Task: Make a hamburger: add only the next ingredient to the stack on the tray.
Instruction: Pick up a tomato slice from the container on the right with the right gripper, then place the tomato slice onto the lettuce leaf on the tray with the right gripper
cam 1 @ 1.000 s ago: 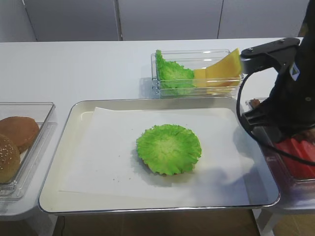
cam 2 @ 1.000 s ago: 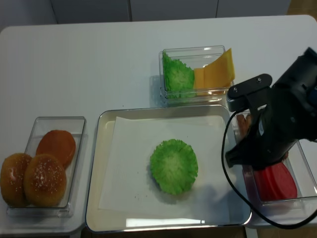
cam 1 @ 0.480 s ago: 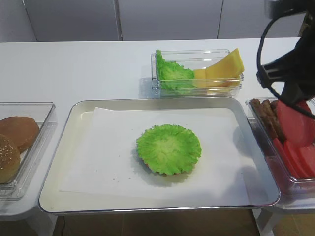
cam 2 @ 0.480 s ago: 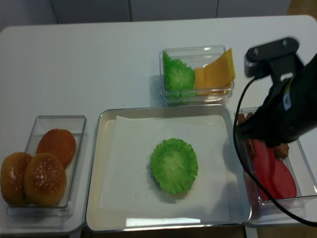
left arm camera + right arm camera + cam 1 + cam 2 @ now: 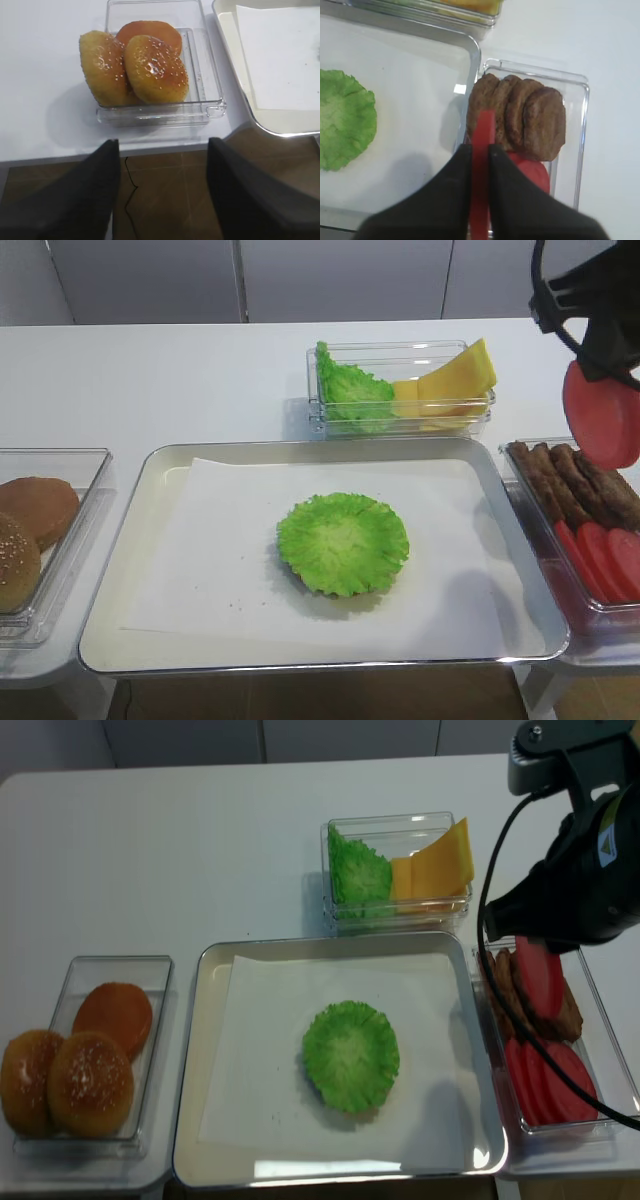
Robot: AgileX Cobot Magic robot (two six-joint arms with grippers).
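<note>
Item, right gripper [image 5: 480,155]: pressed together on the tomato slice [image 5: 600,415], which we see hanging on edge, lifted clear above the right-hand bin [image 5: 600,1020] that carries the meat patties [image 5: 520,115] and the remaining red slices [image 5: 550,1080]. Item, the stack [image 5: 343,542]: a ruffled green lettuce leaf lying flat near the middle of the tray [image 5: 130,530] on its white paper liner [image 5: 200,560], well apart from the held slice and to its left. Item, far bin [image 5: 400,385]: darker lettuce and yellow cheese wedges [image 5: 455,380], not wanted here. Item, left bin [image 5: 110,1050]: buns [image 5: 140,65], untouched. Item, left gripper [image 5: 162,190]: fingers spread wide, holding nothing, parked off the near left edge of the table [image 5: 150,380]. To do this step well, we judge we should carry the slice leftward over the tray rim with height to spare, bring it above the centre of the leaf, tip it from edge-on toward flat, lower until it nearly rests on the lettuce, then part the fingers so it drops centred and does not slide off onto the paper.
</note>
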